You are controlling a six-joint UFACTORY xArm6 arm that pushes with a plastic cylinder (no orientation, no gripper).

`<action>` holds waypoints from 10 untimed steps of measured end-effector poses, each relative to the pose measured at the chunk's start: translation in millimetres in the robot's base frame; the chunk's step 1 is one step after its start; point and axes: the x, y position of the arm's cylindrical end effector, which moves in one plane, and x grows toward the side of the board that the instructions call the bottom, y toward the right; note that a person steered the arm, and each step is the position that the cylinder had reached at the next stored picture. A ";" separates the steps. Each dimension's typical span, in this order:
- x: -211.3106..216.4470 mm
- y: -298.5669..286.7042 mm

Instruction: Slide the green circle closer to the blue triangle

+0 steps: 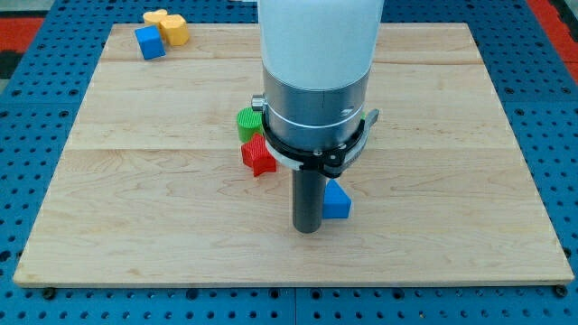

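Note:
The green circle (pixel 248 122) sits near the board's middle, partly hidden behind my arm's body. The blue triangle (pixel 337 200) lies below and to the right of it, touching the right side of my rod. My tip (pixel 308 229) rests on the board just left of the blue triangle and well below the green circle. A red star-shaped block (pixel 258 155) lies directly below the green circle, touching it, between the circle and my tip.
A blue cube (pixel 150 42) and a yellow heart-shaped block (pixel 168 25) sit together at the board's top left corner. The wooden board (pixel 452 181) lies on a blue pegboard table (pixel 560 135).

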 end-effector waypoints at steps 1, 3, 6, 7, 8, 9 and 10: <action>-3.4 -31.0; -23.5 72.0; -27.7 -22.0; -51.0 -112.7; -113.8 -109.1; -155.5 -109.4; -148.1 -65.8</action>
